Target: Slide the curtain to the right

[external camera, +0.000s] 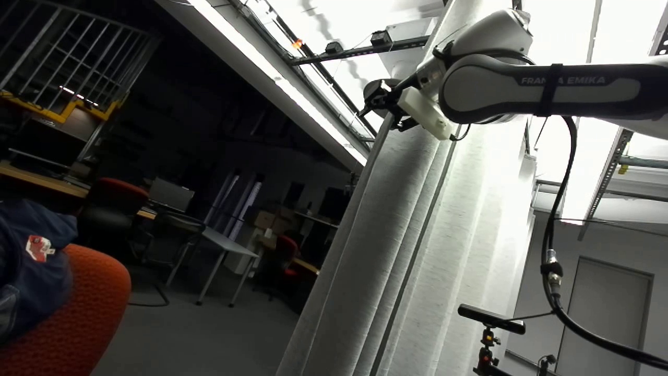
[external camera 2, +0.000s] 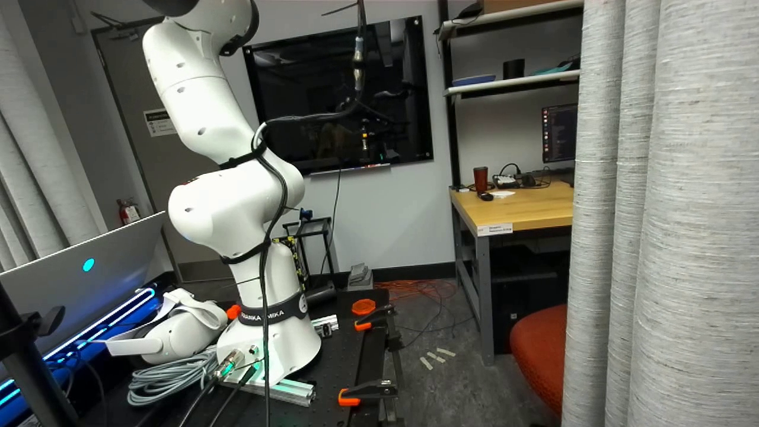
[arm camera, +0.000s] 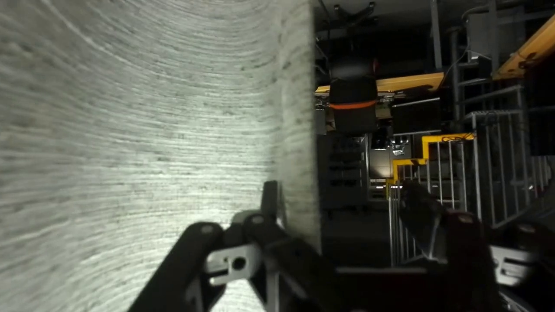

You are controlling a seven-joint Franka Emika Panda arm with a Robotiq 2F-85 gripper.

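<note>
The pale grey-white curtain [external camera: 396,235] hangs in long vertical pleats in an exterior view, with the arm at its upper part. It also fills the right side in an exterior view [external camera 2: 670,213]. In the wrist view the curtain [arm camera: 173,117] covers the left half, and its free edge runs down between my fingers. My gripper [arm camera: 340,195] is open; the left finger lies against or very near the curtain and the right finger is well apart from it. The gripper also shows at the curtain's upper edge in an exterior view [external camera: 382,116]. Whether the left finger touches the fabric I cannot tell.
A ceiling rail with small cameras [external camera: 360,49] runs close behind the gripper. A black cable [external camera: 561,209] hangs from the arm. A camera on a mount [external camera: 490,318] stands beside the curtain's lower part. An orange chair [external camera: 99,292] and a wooden desk [external camera 2: 522,204] are around.
</note>
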